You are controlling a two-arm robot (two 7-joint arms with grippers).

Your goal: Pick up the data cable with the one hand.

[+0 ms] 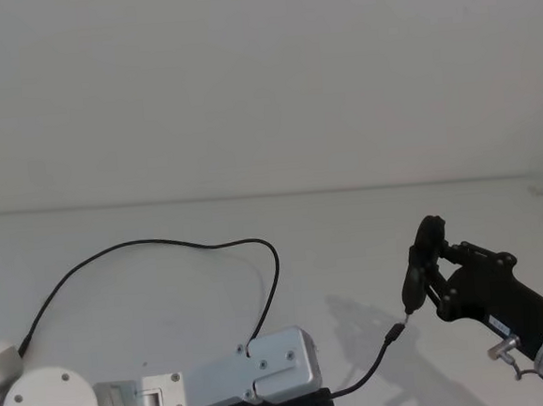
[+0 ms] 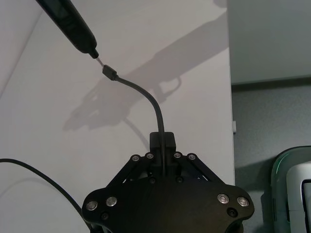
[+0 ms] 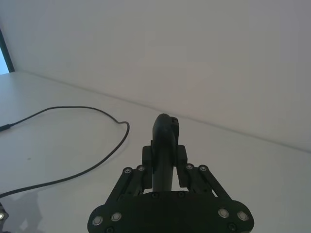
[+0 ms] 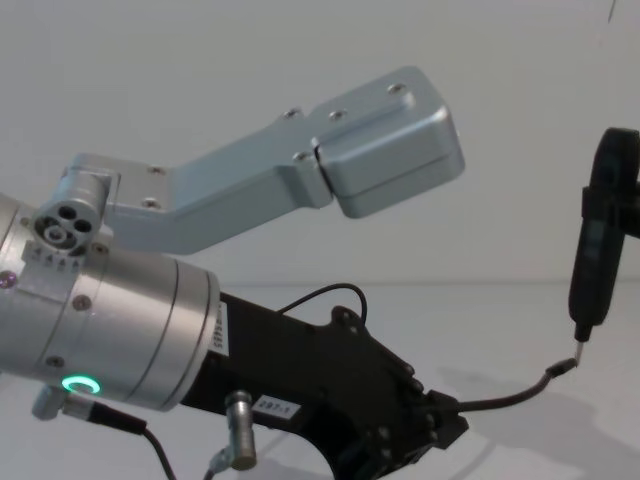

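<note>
Left tool point(image 2: 163, 141) clamps one data cable point(image 2: 159, 116) — right tool point(image 3: 165, 158) (the second) grips one probe point(image 4: 595, 262).

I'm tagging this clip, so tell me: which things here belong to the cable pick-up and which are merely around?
In the job:
data cable, clamped near its plug
left pincer, shut on it

Not in the job:
right pincer, shut on a slim black tool
white table
</note>
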